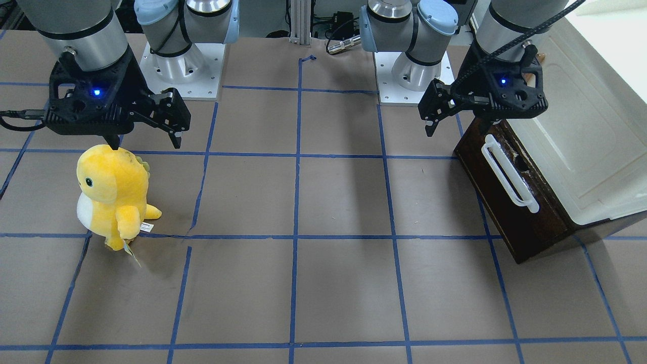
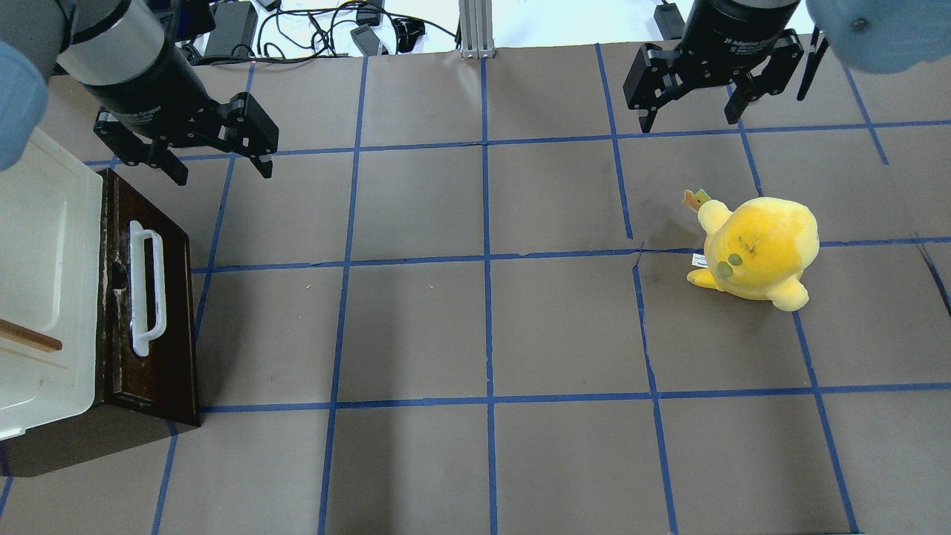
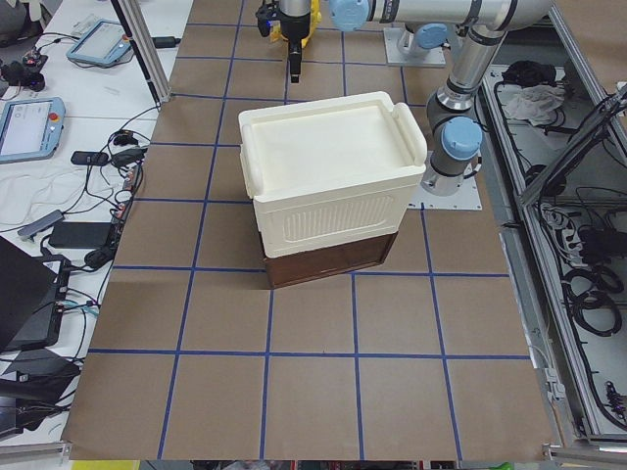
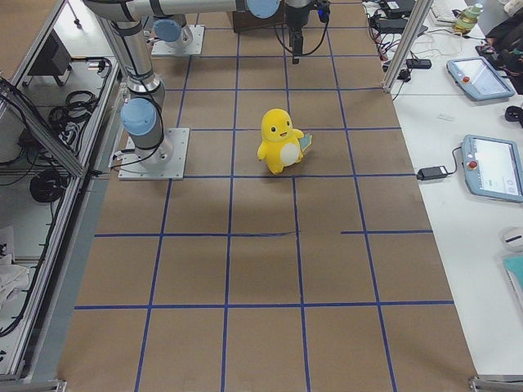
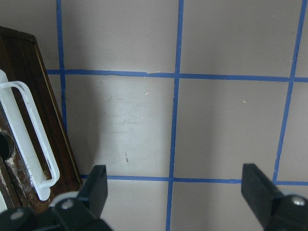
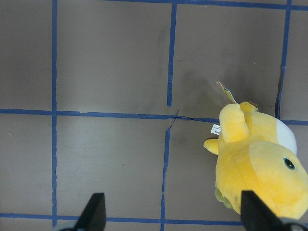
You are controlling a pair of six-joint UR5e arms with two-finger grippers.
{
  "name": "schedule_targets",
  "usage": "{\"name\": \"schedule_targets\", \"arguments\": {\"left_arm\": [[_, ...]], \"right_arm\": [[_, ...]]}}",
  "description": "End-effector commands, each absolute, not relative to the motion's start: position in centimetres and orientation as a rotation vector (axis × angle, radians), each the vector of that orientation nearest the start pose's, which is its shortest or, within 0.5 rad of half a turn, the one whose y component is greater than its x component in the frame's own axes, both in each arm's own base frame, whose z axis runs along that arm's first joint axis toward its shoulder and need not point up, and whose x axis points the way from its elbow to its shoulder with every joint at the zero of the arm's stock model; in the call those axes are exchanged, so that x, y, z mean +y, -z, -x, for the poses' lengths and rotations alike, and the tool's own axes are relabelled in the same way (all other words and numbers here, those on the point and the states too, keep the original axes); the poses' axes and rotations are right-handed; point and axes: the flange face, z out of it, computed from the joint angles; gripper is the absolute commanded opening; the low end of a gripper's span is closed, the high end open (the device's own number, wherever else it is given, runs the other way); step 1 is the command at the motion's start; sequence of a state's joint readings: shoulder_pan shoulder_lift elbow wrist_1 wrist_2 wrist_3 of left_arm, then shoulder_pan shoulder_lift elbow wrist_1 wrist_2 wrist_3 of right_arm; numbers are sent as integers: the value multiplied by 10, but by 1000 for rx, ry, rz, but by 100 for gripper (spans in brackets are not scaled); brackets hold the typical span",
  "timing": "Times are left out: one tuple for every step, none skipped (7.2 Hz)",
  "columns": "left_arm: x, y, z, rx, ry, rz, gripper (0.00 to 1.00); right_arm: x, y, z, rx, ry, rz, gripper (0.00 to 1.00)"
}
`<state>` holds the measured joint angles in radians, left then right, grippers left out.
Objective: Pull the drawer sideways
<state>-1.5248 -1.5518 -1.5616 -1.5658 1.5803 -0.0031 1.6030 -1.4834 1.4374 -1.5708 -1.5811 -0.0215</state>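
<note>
1. The drawer [image 2: 160, 357] sits at the table's end on the robot's left, under the cream-white cabinet top [image 2: 37, 260]. Only its front face shows.
2. The drawer front is dark brown wood, rectangular, with a glossy finish that is scuffed behind the handle. A dark round spot lies at the middle of that scuffed strip.
3. The handle [image 2: 145, 286] is a long white bar with rounded ends. It runs lengthwise along the front and stands off it on two short legs.
4. The cabinet top is smooth moulded material with a raised rim and rounded corners. A thin tan wooden rod [image 2: 30, 338] lies on it.
5. The table [image 2: 416, 334] is covered in matt brown sheet marked into squares by blue tape.
6. The left gripper [image 2: 223, 172] hangs above the table just beyond the far end of the drawer front. Its black fingers are spread wide and hold nothing. In the left wrist view one fingertip lies near the end of the handle but apart from it.
7. The right gripper [image 2: 689, 122] hangs over the table's right half, fingers spread wide, holding nothing.
8. A yellow plush toy [image 2: 761, 245] with a white belly, soft and rounded, stands upright near the right gripper, well apart from the drawer.
</note>
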Motion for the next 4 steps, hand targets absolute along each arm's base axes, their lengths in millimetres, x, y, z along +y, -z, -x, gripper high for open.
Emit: {"name": "schedule_targets", "arguments": {"left_arm": [[-495, -500, 110, 3129, 50, 77, 100], [-496, -500, 110, 3129, 55, 77, 100], [-496, -500, 109, 3127, 55, 79, 100], [-496, -499, 108, 3129, 52, 84, 100]], "right_arm": [[-529, -509, -149, 3150, 73, 84, 100], [-529, -509, -149, 3149, 73, 84, 100], [-529, -509, -149, 3149, 73, 84, 100], [-529, -509, -149, 3150, 73, 84, 100]]}}
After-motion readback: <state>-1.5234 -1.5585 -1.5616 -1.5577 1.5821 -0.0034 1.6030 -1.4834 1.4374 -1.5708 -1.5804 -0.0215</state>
